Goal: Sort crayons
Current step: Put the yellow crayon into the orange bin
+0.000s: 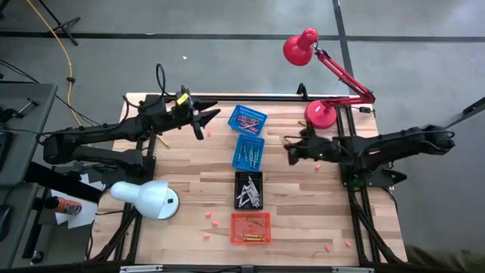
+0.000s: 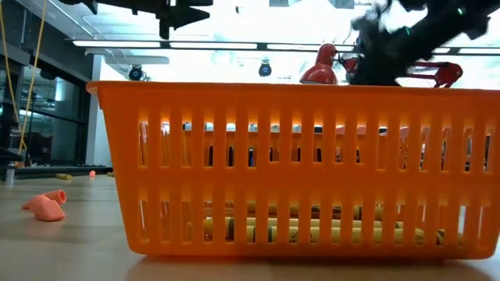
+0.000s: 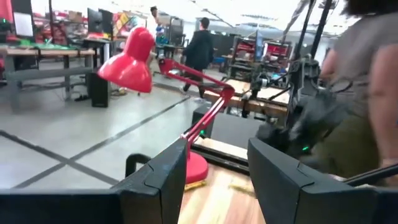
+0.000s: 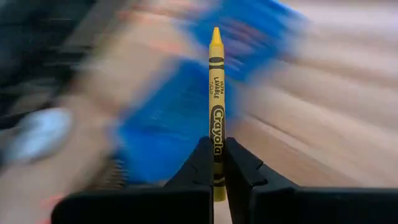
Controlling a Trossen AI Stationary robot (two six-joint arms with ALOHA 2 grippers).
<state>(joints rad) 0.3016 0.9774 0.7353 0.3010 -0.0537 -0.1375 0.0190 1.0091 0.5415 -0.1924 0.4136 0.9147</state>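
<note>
Wood table [image 1: 189,197] carries 4 baskets in a row: 2 blue [image 1: 248,119], black [image 1: 248,189], orange [image 1: 251,228]. Also red lamp base [image 1: 321,114], white lamp [image 1: 144,198], pink bits [image 1: 210,217].

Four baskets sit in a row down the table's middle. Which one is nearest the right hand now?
The second blue basket, the one between the far blue basket and the black basket. The right hand, shut on a yellow crayon, sits level with it; the orange basket is farthest.
</note>
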